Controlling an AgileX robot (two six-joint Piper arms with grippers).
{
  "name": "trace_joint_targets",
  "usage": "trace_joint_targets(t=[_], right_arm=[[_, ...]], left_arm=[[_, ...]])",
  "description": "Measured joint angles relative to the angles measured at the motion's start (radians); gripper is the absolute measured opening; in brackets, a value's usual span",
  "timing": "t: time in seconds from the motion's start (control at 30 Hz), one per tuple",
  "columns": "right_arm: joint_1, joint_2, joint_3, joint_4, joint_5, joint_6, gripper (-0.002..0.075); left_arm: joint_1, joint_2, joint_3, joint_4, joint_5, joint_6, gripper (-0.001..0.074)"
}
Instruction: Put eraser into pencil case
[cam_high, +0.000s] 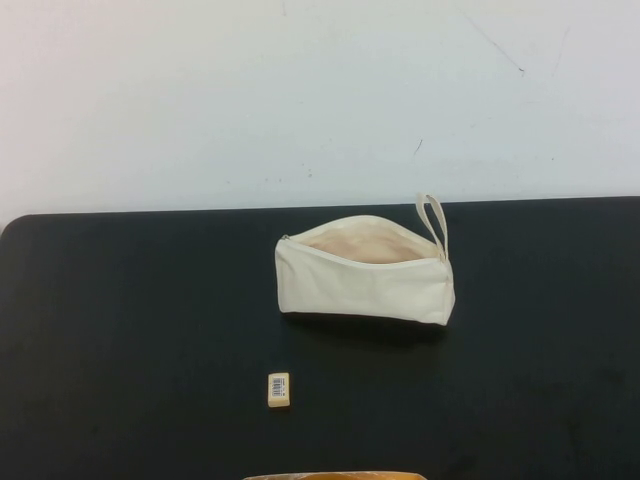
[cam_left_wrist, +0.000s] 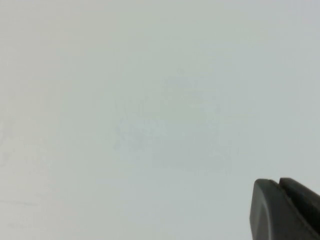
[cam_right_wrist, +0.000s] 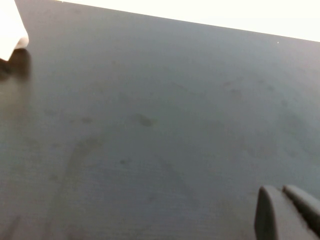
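Eraser (cam_high: 279, 389) on table (cam_high: 120, 330), pencil case (cam_high: 365, 270) unzipped; L gripper (cam_left_wrist: 287, 210), R gripper (cam_right_wrist: 287, 212) both off-object, fingers shut

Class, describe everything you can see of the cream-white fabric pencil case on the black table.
The cream-white fabric pencil case stands upright on the black table, unzipped, its mouth gaping upward to show a tan lining. A small loop strap sticks up at its right end. The cloth looks soft and slightly sagging. Nothing touches it: the pale-yellow rectangular eraser lies apart, nearer the robot. Neither end effector appears in the high view; each wrist view shows only finger parts at its edge.
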Motion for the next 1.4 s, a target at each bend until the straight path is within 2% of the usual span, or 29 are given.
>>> trace_joint_targets(t=[0.1, 0.2, 0.37, 0.63, 0.83, 1.03, 1.13, 1.23, 1.4], right_arm=[[0.0, 0.0, 0.0, 0.0, 0.0, 0.0, -0.0001], [0.0, 0.0, 0.0, 0.0, 0.0, 0.0, -0.0001], [0.0, 0.0, 0.0, 0.0, 0.0, 0.0, -0.0001], [0.0, 0.0, 0.0, 0.0, 0.0, 0.0, -0.0001], [0.0, 0.0, 0.0, 0.0, 0.0, 0.0, -0.0001], [0.0, 0.0, 0.0, 0.0, 0.0, 0.0, -0.0001], [0.0, 0.0, 0.0, 0.0, 0.0, 0.0, -0.0001], [0.0, 0.0, 0.0, 0.0, 0.0, 0.0, -0.0001], [0.0, 0.0, 0.0, 0.0, 0.0, 0.0, -0.0001]], left_arm=[[0.0, 0.03, -0.172, 0.0, 0.2, 0.024, -0.0001], [0.0, 0.153, -0.401, 0.0, 0.434, 0.028, -0.0001], [0.0, 0.319, -0.642, 0.008, 0.713, 0.105, -0.0001], [0.0, 0.547, -0.617, 0.016, 0.869, 0.158, -0.0001], [0.0, 0.756, -0.615, -0.125, 1.075, 0.214, -0.0001], [-0.002, 0.995, -0.708, -0.288, 1.265, 0.25, -0.0001], [-0.044, 1.098, -0.755, -0.386, 1.301, 0.325, -0.0001], [-0.139, 1.182, -0.798, -0.411, 1.287, 0.356, -0.0001], [-0.324, 1.324, -0.847, -0.224, 1.177, 0.162, -0.0001]])
